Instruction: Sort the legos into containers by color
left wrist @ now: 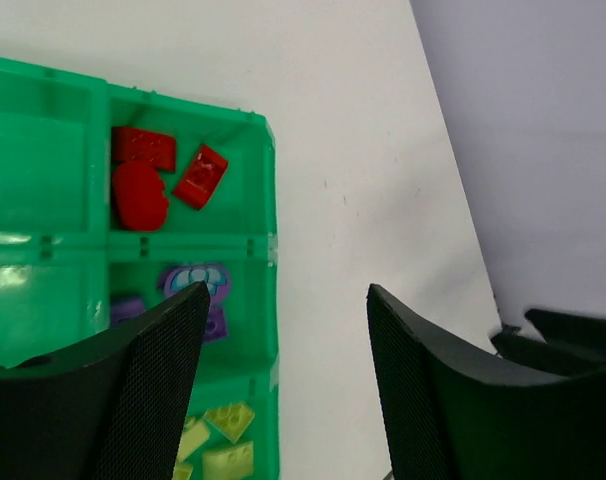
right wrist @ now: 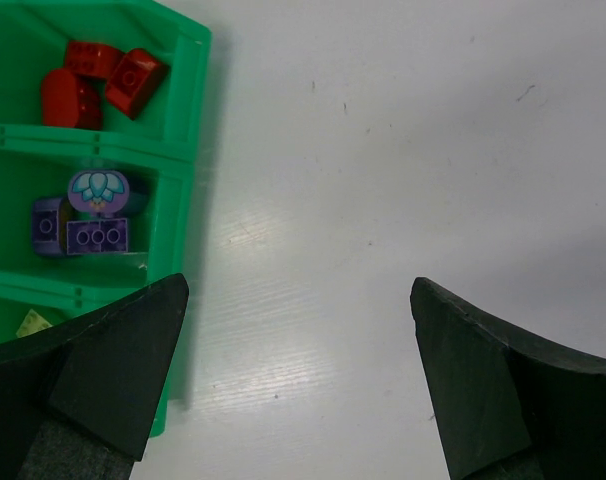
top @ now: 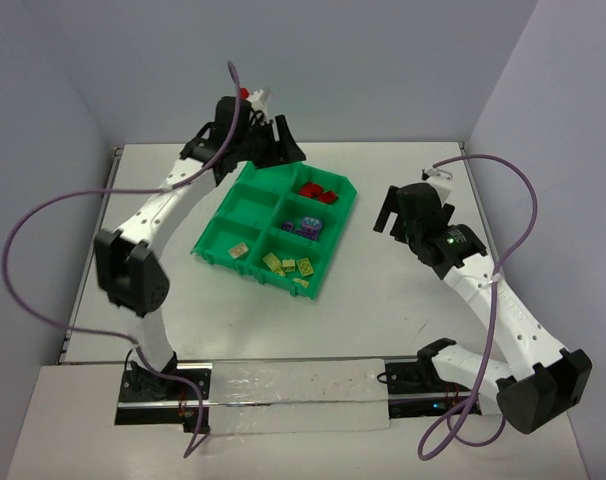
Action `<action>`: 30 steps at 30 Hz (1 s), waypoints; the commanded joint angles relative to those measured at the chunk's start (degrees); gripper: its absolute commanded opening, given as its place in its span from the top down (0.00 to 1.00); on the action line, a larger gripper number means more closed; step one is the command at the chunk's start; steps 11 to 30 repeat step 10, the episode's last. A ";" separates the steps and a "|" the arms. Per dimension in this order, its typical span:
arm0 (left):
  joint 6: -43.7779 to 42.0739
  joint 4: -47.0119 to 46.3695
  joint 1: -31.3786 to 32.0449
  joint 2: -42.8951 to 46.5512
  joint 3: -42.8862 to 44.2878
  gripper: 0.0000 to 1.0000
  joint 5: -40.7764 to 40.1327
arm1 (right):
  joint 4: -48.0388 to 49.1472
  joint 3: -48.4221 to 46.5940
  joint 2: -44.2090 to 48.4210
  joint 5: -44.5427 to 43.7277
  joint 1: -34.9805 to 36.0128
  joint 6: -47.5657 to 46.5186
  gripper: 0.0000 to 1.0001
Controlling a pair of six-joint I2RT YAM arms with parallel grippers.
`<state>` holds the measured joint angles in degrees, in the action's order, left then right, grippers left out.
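While left gripper (left wrist: pixel 285 296) gapes, legos (left wrist: pixel 141 196) rest

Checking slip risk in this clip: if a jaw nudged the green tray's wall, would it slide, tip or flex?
Likely slides rather than tips: the green tray sits low and wide on the smooth white table. Its thin glossy walls look like light moulded plastic, so some flex seems possible. The few legos inside probably add little weight.

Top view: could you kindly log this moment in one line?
left pincer open | right pincer open | red legos, purple legos, yellow legos in tray
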<state>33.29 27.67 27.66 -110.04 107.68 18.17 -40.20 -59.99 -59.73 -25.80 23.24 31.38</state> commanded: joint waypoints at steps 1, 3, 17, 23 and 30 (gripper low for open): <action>-11.38 0.81 0.20 16.03 -10.51 0.28 -8.24 | -0.22 -1.20 -0.69 -2.41 -0.04 1.69 0.00; -12.91 2.53 0.20 20.27 -13.97 0.27 -11.92 | 0.79 -0.35 0.04 -2.51 -0.04 1.55 0.00; -12.40 2.73 0.09 32.85 -23.21 0.27 -17.47 | 2.39 2.05 2.42 -2.96 -0.02 0.75 0.00; -12.40 2.73 0.09 32.85 -23.21 0.27 -17.47 | 2.39 2.05 2.42 -2.96 -0.02 0.75 0.00; -12.40 2.73 0.09 32.85 -23.21 0.27 -17.47 | 2.39 2.05 2.42 -2.96 -0.02 0.75 0.00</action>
